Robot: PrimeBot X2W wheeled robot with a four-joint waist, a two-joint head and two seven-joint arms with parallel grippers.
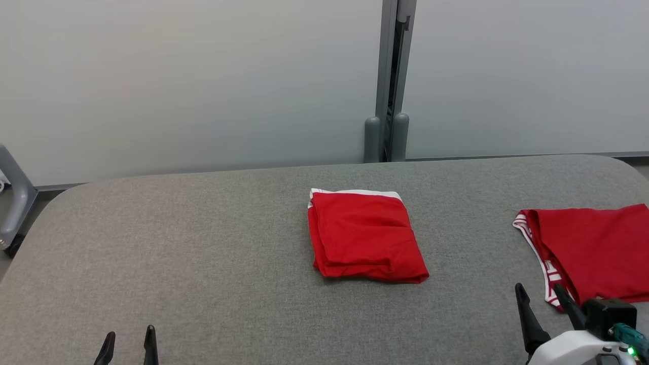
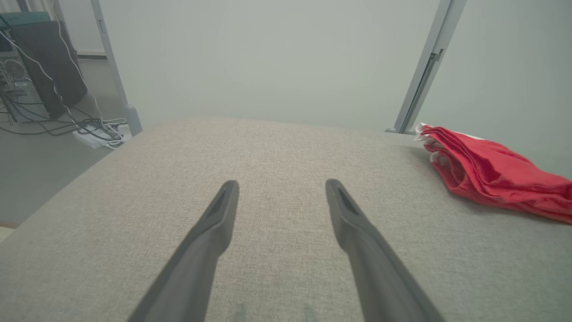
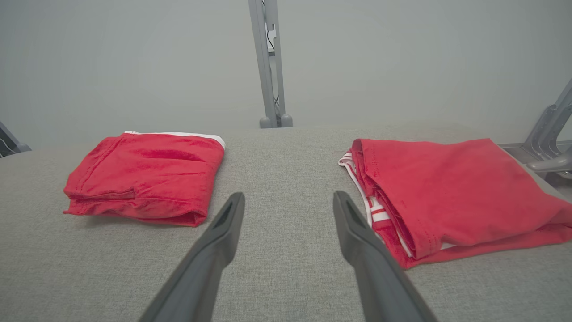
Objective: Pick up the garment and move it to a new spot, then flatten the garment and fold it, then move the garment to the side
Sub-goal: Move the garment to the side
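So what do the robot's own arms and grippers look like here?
The left gripper and right gripper each have two long dark grey fingers tapering to narrow tips. Behind the right one sit a white rounded shell, a black boxy block, a teal connector and a lit green light.

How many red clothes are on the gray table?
2. One folded garment lies in the middle of the table; the second garment lies at the robot's right, running past the head view's edge. None seems hidden.

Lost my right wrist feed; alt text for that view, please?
Two folded red garments lie apart on the grey table: the smaller garment at left, the striped-trim garment at right. The right gripper, jaws open, points at the bare surface between them.
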